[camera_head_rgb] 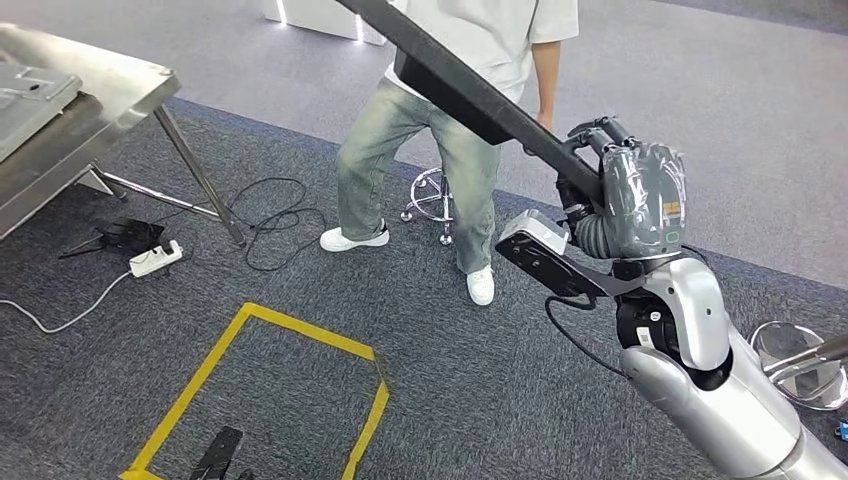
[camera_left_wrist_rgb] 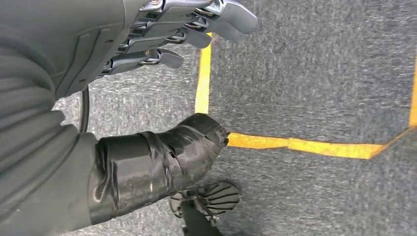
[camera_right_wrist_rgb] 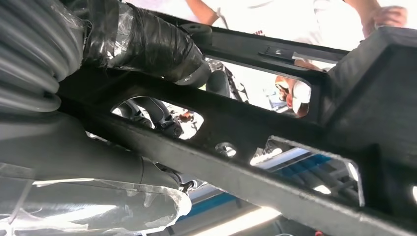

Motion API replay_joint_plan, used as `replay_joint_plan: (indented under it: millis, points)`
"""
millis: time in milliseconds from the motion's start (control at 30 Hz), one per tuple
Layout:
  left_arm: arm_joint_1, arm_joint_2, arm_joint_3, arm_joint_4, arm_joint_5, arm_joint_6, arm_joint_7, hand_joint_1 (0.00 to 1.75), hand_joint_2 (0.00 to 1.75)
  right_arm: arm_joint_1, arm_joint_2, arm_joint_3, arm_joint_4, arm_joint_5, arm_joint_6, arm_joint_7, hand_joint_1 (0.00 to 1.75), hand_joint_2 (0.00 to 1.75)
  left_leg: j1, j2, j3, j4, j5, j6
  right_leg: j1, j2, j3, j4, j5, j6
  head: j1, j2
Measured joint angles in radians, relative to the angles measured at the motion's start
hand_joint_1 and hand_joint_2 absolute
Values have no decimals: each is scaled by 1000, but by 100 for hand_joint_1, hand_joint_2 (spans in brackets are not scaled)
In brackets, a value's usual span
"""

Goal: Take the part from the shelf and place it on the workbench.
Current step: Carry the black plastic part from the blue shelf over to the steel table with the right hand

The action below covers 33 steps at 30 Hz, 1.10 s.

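The part is a long black frame with cut-out openings, slanting up and to the left across the head view. My right hand, wrapped in grey cover and clear plastic, grips its lower end. In the right wrist view the part crosses close in front of the camera, with my taped thumb over one rail and darker fingers curled behind it. My left hand hangs over the carpet with fingers apart and nothing in it. The metal workbench stands at the far left.
A person in jeans and white shoes stands just behind the part, beside a wheeled stool. Cables and a power strip lie under the workbench. Yellow tape marks a square on the grey carpet. A round chrome base sits at the right.
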Motion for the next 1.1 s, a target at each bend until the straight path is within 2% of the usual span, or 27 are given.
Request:
replay_joint_plan:
  millis: [67, 100, 133, 200, 233, 300, 367, 400, 433, 467, 500, 533, 567, 600, 667, 733, 767, 833, 867, 900, 933, 967, 1033, 1067, 1100]
  points:
    - [-2, -1, -2, 0, 0, -1, 0, 0, 175, -1, 0, 0, 0, -1, 1, 0, 175, 175, -1, -1, 9, 1, -14, -7, 8, 0, 28, -99, 59, -11, 0, 0]
    - [-2, -1, -4, 0, 0, -1, 1, 0, 175, -2, 0, 0, 0, -1, 1, 0, 175, 175, -1, -2, 9, 3, -17, -12, 12, 1, 32, -119, 66, -15, -1, 0]
    - [-3, -1, -6, 0, 0, -2, 1, 0, 175, -2, 0, 0, 0, -2, 2, 0, 175, 175, -1, -2, 13, 4, -18, -18, 14, 1, 35, -123, 60, -20, -1, 0]
    - [-3, -1, -8, 0, -1, -1, 2, 0, 175, -3, 0, 0, 0, -2, 3, 1, 175, 175, -1, 0, 15, 17, -24, -28, 11, 2, 54, -131, 63, -31, -1, 0]
    - [-3, -1, -8, 0, -1, -1, 2, 0, 175, -4, 0, 0, 0, -2, 4, 2, 175, 175, 0, 1, 6, 40, -29, -33, 9, 1, 66, -135, 60, -37, -3, 0]
    - [-6, -1, -10, 0, -1, -1, 2, 0, 175, -8, 0, 0, 0, -2, 5, 2, 175, 175, 5, 5, -51, 141, -57, -43, 7, -1, 87, -140, 51, -45, -6, 0]
    - [-5, -1, -12, 0, -1, -1, 3, 0, 175, -8, 0, 0, 0, -3, 6, 3, 175, 175, 10, 6, -132, 247, -98, -51, 7, 0, 98, -139, 38, -46, -7, 0]
    - [-3, -1, -13, 0, -1, -1, 4, 0, 175, -6, 0, 0, 0, -4, 6, 3, 175, 175, 11, 6, -157, 264, -103, -54, 7, 2, 105, -138, 31, -46, -7, 0]
    - [-1, -1, -13, 0, -1, -1, 4, 0, 175, -4, 0, 0, 0, -5, 7, 4, 175, 175, 12, 6, -165, 248, -87, -55, 7, 3, 113, -136, 23, -44, -7, 0]
    - [-1, -1, -13, 0, -1, -1, 4, 0, 175, -2, 0, 0, 0, -6, 7, 4, 175, 175, 13, 6, -156, 199, -48, -54, 7, 3, 122, -134, 15, -42, -7, 0]
    - [-1, 0, -13, 0, -1, -1, 4, 0, 175, -2, 0, 0, 0, -7, 8, 4, 175, 175, 13, 7, -135, 129, 4, -51, 7, 3, 132, -133, 5, -39, -7, 0]
    - [-1, 0, -13, 0, -1, -1, 4, 0, 175, -2, 0, 0, 0, -8, 8, 4, 175, 175, 10, 8, -116, 70, 39, -47, 7, 3, 140, -132, -3, -36, -7, 0]
    - [-1, 0, -13, 0, -1, -1, 5, 0, 175, -2, 0, 0, 0, -8, 8, 4, 175, 175, 7, 8, -101, 28, 61, -42, 7, 3, 145, -132, -10, -31, -6, 0]
    - [-1, 1, -13, 0, -1, -1, 5, 0, 175, -2, 0, 0, 0, -8, 8, 4, 175, 175, 3, 8, -93, 6, 70, -35, 7, 4, 149, -131, -13, -26, -6, 0]
    - [-2, 1, -14, 0, -1, -1, 6, 0, 175, -2, 0, 0, 0, -10, 8, 4, 175, 175, 0, 8, -83, -2, 67, -18, 8, 5, 154, -130, -15, -14, -6, 0]
    - [-2, 0, -14, 0, -1, -1, 6, 0, 175, -2, 0, 0, 0, -10, 8, 4, 175, 175, 2, 8, -63, -15, 69, -4, 6, 4, 148, -102, -24, -8, -5, 0]
    - [-3, 0, -14, 0, -1, -1, 6, 0, 175, -2, 0, 0, 0, -10, 8, 4, 175, 175, 3, 7, -51, -19, 68, 1, 5, 4, 129, -63, -39, -5, -3, 0]
    - [-4, 1, -14, 0, -1, -1, 6, 0, 175, -1, 0, 0, 0, -9, 8, 4, 175, 175, 4, 7, -39, -22, 59, 8, 2, 4, 58, 57, -84, 1, 0, 0]
    - [-4, 1, -14, 0, -1, -1, 6, 0, 175, 1, 0, 0, 0, -9, 8, 4, 175, 175, 3, 7, -34, -21, 52, 9, 0, 4, 19, 110, -106, 5, 1, 0]
    - [-3, 1, -14, 0, -1, -1, 6, 0, 175, 3, 0, 0, 0, -9, 8, 4, 175, 175, 3, 6, -28, -20, 46, 8, -2, 4, -9, 138, -115, 9, 1, 0]
    - [-3, 1, -14, 0, -1, -1, 6, 0, 175, 4, 0, 0, 0, -10, 8, 4, 175, 175, 3, 5, -20, -19, 38, 6, -5, 4, -22, 134, -108, 11, 1, 0]
    - [-2, 1, -14, 0, -1, -1, 6, 0, 175, 5, 0, 0, 0, -11, 8, 5, 175, 175, 4, 3, -10, -18, 30, 4, -8, 3, -18, 95, -76, 12, 1, 0]
    - [-2, 1, -14, 0, -1, -1, 6, 0, 175, 6, 0, 0, 0, -18, 7, 5, 175, 175, 4, 1, 11, -12, 9, -4, -13, 4, 17, -32, 18, 12, 2, 0]
    - [-3, 1, -14, 0, -1, -1, 6, 0, 175, 5, 0, 0, 1, -24, 7, 4, 175, 175, 4, 0, 16, -8, 0, -9, -11, 3, 33, -83, 47, 11, 1, 0]
    - [-4, 1, -14, 0, -1, -1, 6, 0, 175, 6, 0, 0, 0, -29, 7, 3, 175, 175, 4, -1, 18, -5, -7, -15, -9, 4, 41, -111, 64, 7, 0, 0]
